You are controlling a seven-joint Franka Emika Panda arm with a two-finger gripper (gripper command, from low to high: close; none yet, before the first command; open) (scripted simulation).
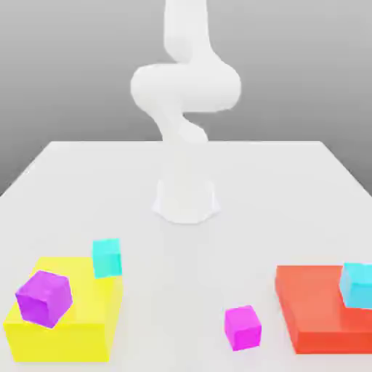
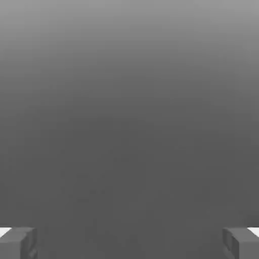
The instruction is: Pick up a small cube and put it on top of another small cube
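Smooth magenta cube on the desk — near, left of the flat red block; claw spread wide — empty.

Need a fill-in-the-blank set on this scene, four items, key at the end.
1. The magenta cube rests directly on the ____.
2. The sky-blue cube sits on a slab whose color is ____.
3. The larger cube on the yellow slab is ____ in color.
4. In the hand view, the gripper has its fingers spread and is holding ____.

Missing words: table; red; purple; nothing
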